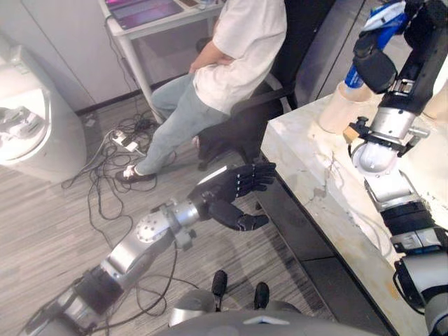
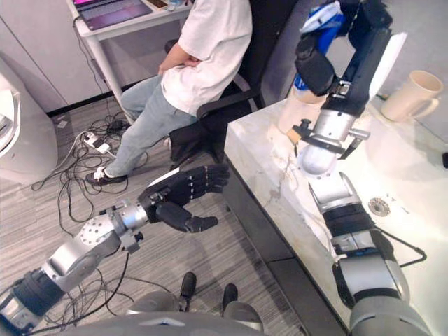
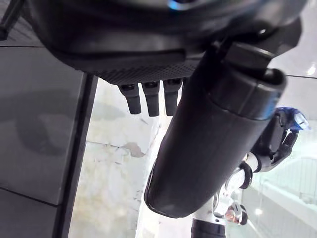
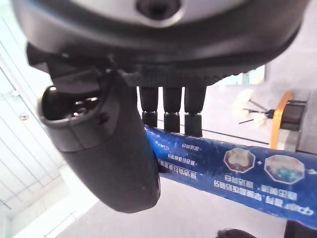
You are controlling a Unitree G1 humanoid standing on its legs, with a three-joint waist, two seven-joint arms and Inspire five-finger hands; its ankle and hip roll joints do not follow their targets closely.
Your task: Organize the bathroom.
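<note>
The right hand (image 2: pixel 318 66) grips a blue tube (image 4: pixel 233 171) above the cup (image 2: pixel 295 108); the left hand (image 2: pixel 183 192) hangs relaxed.

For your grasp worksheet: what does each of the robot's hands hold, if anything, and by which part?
The right hand grips a blue tube, fingers curled round one end of it, raised above the counter. The left hand is open, holding nothing.

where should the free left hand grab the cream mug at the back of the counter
By the handle. The cream mug stands upright on the marble counter with its handle turned to the right, so a hooked hold from that side looks easiest. The left hand hangs open off the counter; the right hand holds a blue tube.
</note>
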